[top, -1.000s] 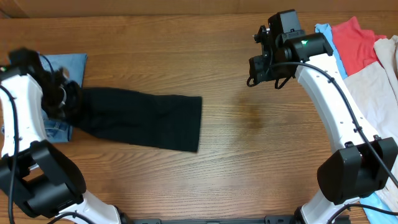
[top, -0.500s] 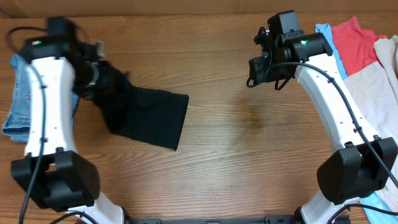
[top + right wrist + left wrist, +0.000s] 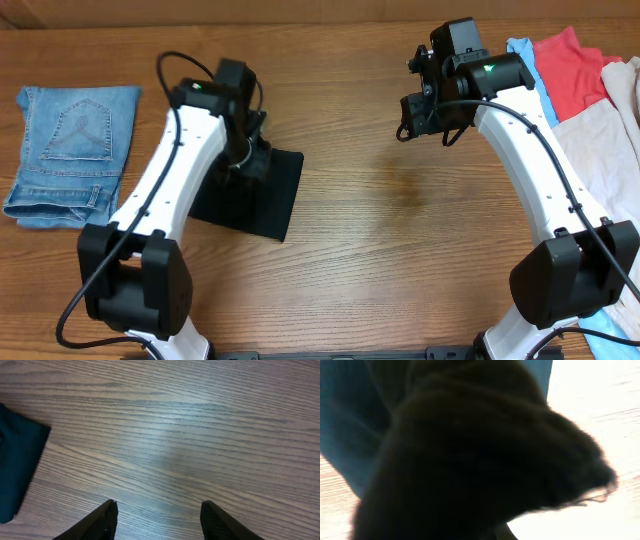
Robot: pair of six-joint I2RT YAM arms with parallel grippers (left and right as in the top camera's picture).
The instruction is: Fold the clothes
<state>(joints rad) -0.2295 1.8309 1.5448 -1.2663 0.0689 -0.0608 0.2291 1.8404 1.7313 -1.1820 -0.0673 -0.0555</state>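
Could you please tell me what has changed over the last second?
The left tool, shut on the black garment, swung rightward off the jeans, carrying that end over the rest, so the garment lies shorter. The open right tool, the jeans and the clothes pile stayed put.

1. Looks like a robotics lab bench, not a home.
2. Shown by two white-and-black machines, the left arm (image 3: 165,175) and the right arm (image 3: 525,150), mounted at the near edge of a wood-grain table (image 3: 400,230).
3. Also shown by cloth set out as work pieces: folded jeans (image 3: 70,150), a black garment (image 3: 270,195), and a coloured pile (image 3: 575,70) at the right edge.
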